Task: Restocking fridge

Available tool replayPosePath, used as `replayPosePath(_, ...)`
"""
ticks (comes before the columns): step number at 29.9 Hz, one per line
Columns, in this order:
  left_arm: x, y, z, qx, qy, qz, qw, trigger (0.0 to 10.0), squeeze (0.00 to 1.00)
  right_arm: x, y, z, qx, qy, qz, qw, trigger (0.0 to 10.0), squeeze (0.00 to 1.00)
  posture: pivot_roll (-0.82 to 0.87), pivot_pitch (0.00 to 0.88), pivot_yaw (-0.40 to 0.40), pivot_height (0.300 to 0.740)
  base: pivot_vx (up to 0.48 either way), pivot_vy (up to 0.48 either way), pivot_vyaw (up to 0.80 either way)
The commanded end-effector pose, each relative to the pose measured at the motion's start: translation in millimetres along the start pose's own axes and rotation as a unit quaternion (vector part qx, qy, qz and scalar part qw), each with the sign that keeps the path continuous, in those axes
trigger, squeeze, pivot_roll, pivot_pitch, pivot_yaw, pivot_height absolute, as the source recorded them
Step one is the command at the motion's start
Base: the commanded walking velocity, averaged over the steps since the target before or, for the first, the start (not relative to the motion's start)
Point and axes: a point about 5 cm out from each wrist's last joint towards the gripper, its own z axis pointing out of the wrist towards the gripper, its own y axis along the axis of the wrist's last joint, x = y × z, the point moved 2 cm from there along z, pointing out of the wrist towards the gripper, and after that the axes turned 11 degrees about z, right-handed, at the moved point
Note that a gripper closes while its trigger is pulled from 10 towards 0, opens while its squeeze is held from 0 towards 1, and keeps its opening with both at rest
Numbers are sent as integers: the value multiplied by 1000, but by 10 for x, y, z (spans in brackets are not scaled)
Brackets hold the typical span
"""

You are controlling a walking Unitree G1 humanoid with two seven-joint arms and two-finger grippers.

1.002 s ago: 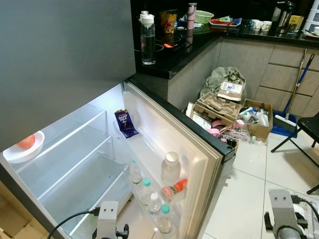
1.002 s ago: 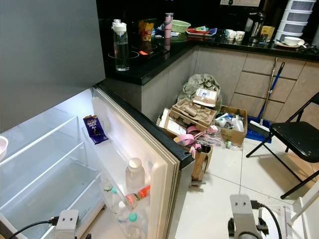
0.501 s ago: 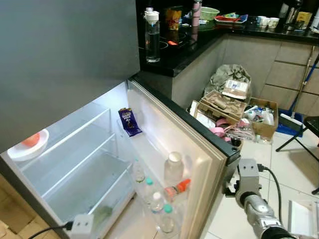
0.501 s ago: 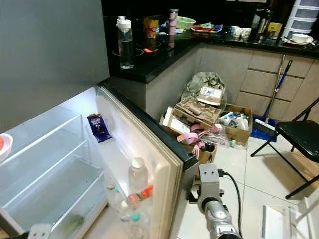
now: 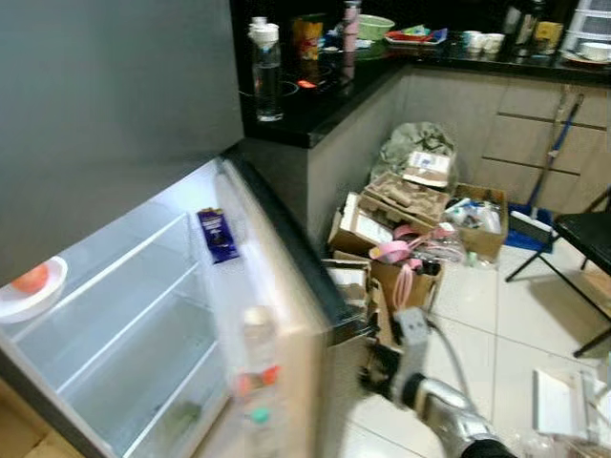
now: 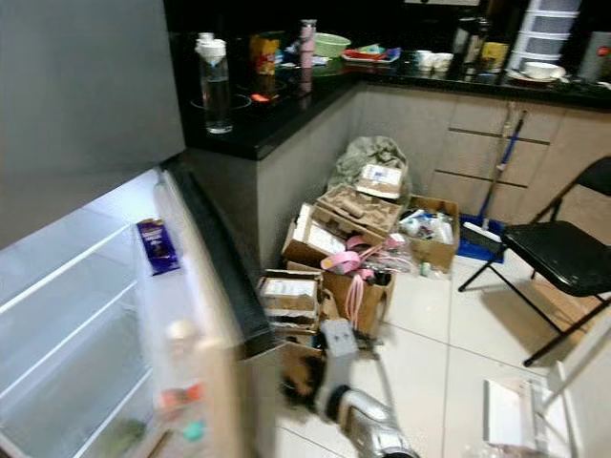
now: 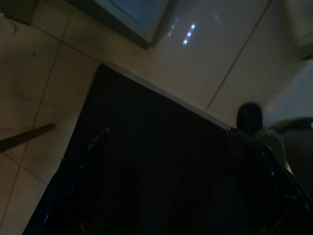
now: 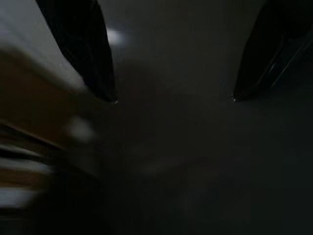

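The white-lined fridge door is standing partly open and showing blurred, with a clear bottle with a white cap and smaller blurred bottles sitting in its lower rack, and a purple chocolate wrapper lying in an upper door shelf. Inside the lit fridge compartment, a white plate carrying an orange fruit is resting on the top glass shelf. The right gripper is reaching at the outer edge of the door, its silver arm stretching in from the lower right; the right wrist view is showing its two black fingers spread wide apart with nothing between them, close to a dark blurred surface. The left gripper is hanging over a large black flat surface, its fingers also well apart and holding nothing. Beyond the door, cardboard boxes of clutter are sitting against the grey counter base, and a clear water bottle is standing on the black countertop.
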Motion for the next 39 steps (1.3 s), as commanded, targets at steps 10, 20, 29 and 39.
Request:
replayPosePath(10, -70, -216, -47, 34, -17, 18, 999, 10000, 0, -222, -204, -131, 49, -79, 24, 995, 10000, 0, -23, 95, -4, 740, 0, 0, 0)
replayPosePath(20, -92, -213, -46, 33, -22, 20, 999, 10000, 0, -1091, -409, -1227, 38, -453, -14, 891, 10000, 0, -33, 90, 2, 740, 0, 0, 0)
replayPosePath(29, -225, 313, 59, -43, -46, 11, 998, 10000, 0, -1174, -735, -1634, 63, -527, -50, 846, 10000, 0, -45, 89, 9, 740, 0, 0, 0)
replayPosePath(39, -670, 1439, -8, -229, -137, 157, 951, 10000, 0, -1167, -571, -1572, 16, -557, -83, 826, 10000, 0, -57, 89, 15, 740, 0, 0, 0)
